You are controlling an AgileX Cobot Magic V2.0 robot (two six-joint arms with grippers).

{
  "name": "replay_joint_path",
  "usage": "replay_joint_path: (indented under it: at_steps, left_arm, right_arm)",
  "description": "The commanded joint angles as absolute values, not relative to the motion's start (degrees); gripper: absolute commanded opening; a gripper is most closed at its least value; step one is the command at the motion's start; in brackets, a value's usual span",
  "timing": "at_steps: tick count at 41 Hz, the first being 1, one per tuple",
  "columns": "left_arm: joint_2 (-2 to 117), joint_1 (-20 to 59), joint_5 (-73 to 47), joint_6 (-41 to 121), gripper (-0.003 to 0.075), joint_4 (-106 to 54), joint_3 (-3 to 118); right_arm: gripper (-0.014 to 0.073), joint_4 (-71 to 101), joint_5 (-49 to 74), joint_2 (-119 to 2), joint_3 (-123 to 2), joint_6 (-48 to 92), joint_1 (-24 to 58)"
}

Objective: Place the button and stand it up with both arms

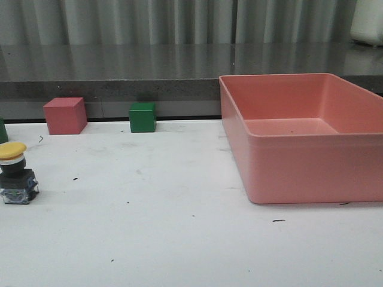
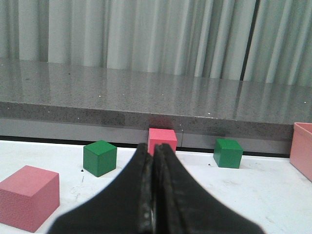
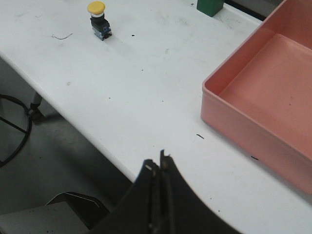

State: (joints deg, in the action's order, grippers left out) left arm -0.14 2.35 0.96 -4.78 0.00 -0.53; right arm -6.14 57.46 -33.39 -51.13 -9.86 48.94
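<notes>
Nothing has been grasped yet, so the task looks to be at its very start: both arms sit back from the work, the left gripper [image 2: 155,195] with its black fingers pressed together on nothing, the right gripper [image 3: 160,195] likewise closed and empty, hanging over the near edge of the white, scuffed table [image 1: 179,239]. The small push-button with a round yellow mushroom cap, black body and clear bluish base [image 1: 15,173] stands upright on its base at the table's left side, well apart from the large salmon-pink plastic bin [image 1: 299,143] that fills the right side. A likely next move is for the left arm, the nearer one by my reading, to spread its fingers and come down around the black body below the cap, keeping it upright. Between button and bin the tabletop is open, giving both arms room; the table's near edge drops to the floor in the right wrist view. Behind the button sit a pink cube [image 1: 64,115] and a green cube [image 1: 142,117] against the grey stone ledge [image 1: 119,84].
</notes>
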Motion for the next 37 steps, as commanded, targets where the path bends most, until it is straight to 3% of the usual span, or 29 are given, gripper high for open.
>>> replay_joint_path:
  at_steps: [1, 19, 27, 37]
  left_arm:
    - [-1.6, 2.3, 5.9, -5.2, -0.002, -0.6, -1.4]
    - [-1.5, 2.3, 5.9, -5.2, -0.002, -0.6, -1.4]
    - [-1.5, 2.3, 5.9, -5.2, -0.002, -0.6, -1.4]
    - [-1.5, 2.3, 5.9, -5.2, -0.002, -0.6, -1.4]
  right_arm:
    - [-0.0116, -7.3, 53.3, -32.7, -52.0, -9.9, 49.2]
    - [-0.0115, 0.0, 42.6, -14.6, -33.5, -5.7, 23.4]
    - [-0.0113, 13.8, 30.6, -7.3, -23.7, 15.5, 15.3]
    - [-0.0118, 16.4, 12.0, -3.4, -12.0, 16.2, 6.2]
